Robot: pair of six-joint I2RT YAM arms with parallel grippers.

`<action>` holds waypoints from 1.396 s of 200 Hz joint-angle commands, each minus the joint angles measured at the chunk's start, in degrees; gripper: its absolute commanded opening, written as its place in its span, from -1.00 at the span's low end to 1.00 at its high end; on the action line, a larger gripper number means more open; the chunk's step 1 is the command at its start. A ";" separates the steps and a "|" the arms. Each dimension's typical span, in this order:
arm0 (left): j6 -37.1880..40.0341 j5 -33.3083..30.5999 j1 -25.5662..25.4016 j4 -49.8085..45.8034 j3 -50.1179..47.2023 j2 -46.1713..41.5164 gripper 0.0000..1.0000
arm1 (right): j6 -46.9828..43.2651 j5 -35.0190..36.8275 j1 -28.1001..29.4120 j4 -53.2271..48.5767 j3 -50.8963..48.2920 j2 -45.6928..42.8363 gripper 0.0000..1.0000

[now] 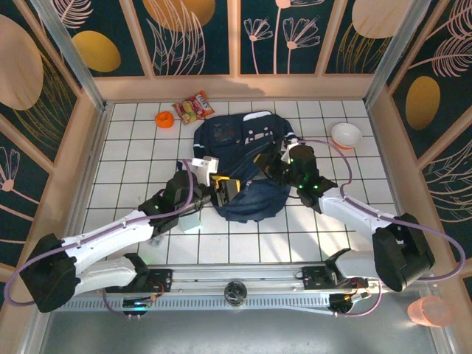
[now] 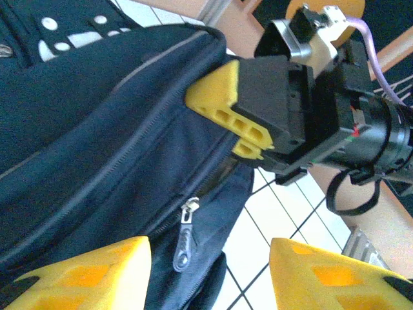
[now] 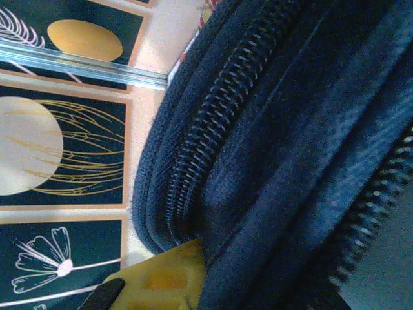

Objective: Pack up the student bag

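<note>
A white tiled worktop with dark grout lines carries a few loose items. At about eleven o'clock, near the far edge, lies a crinkled red-and-yellow snack packet. Just beside it on the left is a small round orange object, too small to identify. At about two o'clock a shallow round white bowl sits upright. Near seven o'clock stands a small pale mint block. Dark navy wall panels printed with gold discs and pink line-drawn flowers enclose the worktop. At five o'clock, outside the metal rail, stands a translucent peach cup.
</note>
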 commanded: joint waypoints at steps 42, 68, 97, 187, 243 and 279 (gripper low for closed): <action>-0.63 4.87 -1.76 -7.88 4.26 5.24 0.00 | -1.03 1.10 0.90 3.89 3.10 0.27 -1.00; -0.76 6.08 -2.35 -9.54 5.16 6.86 0.00 | -1.03 1.03 0.99 4.06 3.10 0.27 -1.00; -0.90 8.31 -2.44 -9.71 6.74 9.01 -0.02 | -0.96 1.02 1.16 4.19 3.18 0.18 -1.00; 1.65 3.06 -2.49 -8.73 11.24 15.03 -0.14 | -0.81 1.02 2.19 4.98 3.36 -0.42 -1.00; 2.02 -1.49 -2.49 -9.71 11.13 15.74 -0.05 | -1.20 1.08 2.52 4.36 3.54 -1.00 -1.00; 1.42 -3.10 -2.49 -9.36 9.45 13.74 -0.02 | -1.29 1.28 2.52 4.26 3.36 -1.40 -1.00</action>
